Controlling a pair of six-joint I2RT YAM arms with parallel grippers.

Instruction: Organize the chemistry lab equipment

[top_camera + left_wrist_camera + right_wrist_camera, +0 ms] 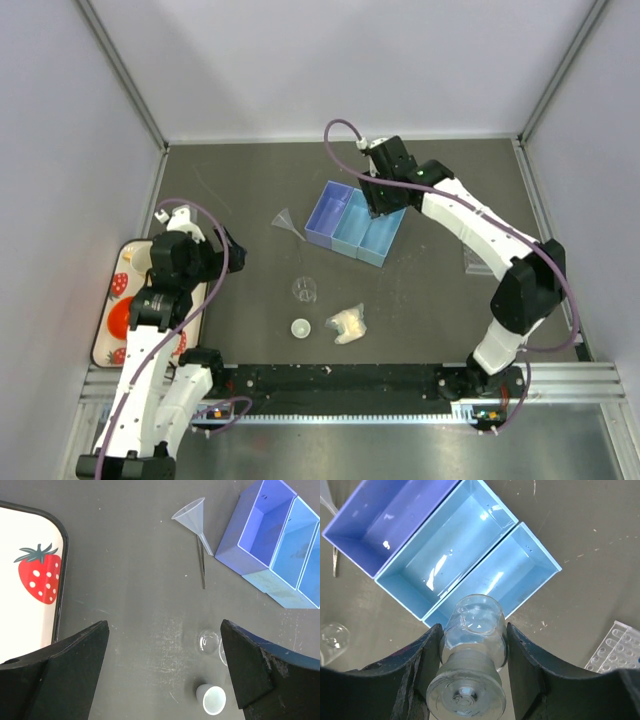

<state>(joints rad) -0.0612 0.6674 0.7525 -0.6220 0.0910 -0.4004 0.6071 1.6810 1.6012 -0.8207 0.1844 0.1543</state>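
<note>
My right gripper (473, 630) is shut on a small clear glass bottle with a stopper (472, 650) and holds it over the three blue bins (450, 555); in the top view the gripper (380, 207) is over the bins (355, 222). My left gripper (164, 630) is open and empty above the bare table, left of a tiny clear flask (209, 641) and a small white round dish (212, 699). A pale yellowish packet (347, 323) lies right of the dish (301, 327). A clear tube rack (617, 647) lies to the right. No blue-capped tubes show.
A clear funnel (192, 515) lies left of the bins, with a thin dark rod (202, 565) beside it. The strawberry-print tray (25, 580) sits at the left edge and carries an orange bowl (120, 318). Grey walls close in the table.
</note>
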